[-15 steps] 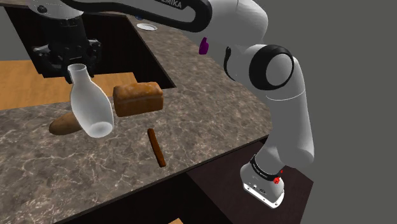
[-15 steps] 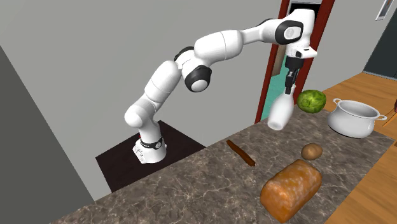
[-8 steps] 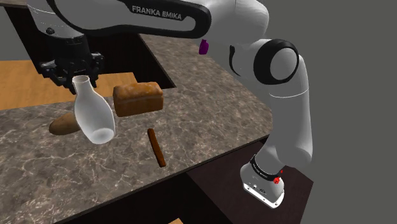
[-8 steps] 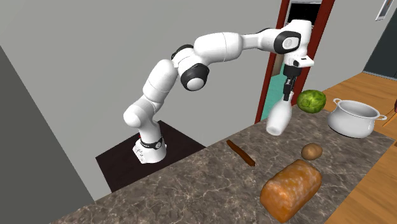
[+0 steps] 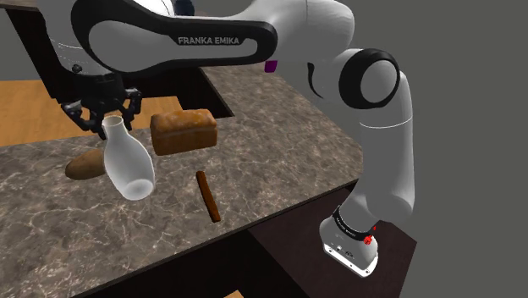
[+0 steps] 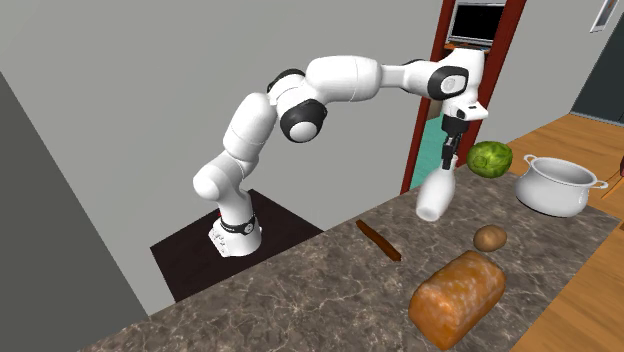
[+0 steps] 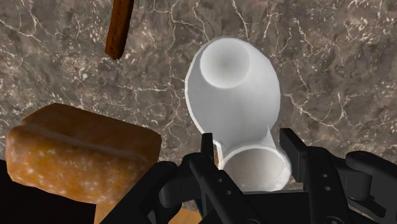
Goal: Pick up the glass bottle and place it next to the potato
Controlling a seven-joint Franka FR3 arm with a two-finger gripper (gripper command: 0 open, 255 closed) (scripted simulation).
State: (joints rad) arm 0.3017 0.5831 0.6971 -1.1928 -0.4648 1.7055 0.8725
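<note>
Shoulder view: bottle [image 5: 129, 165] partly hides potato [image 5: 83, 166]

Brown marbled countertop [image 6: 330, 290], plain grey wall [image 6: 150, 80], red door frame [image 6: 414, 150], orange wooden floor [image 6: 565, 130] beyond

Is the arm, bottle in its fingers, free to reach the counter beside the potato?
Likely yes. The bottle, clasped by the fingers, hangs clear above the counter; bare surface lies around the potato, with loaf and pot set apart from it.
</note>
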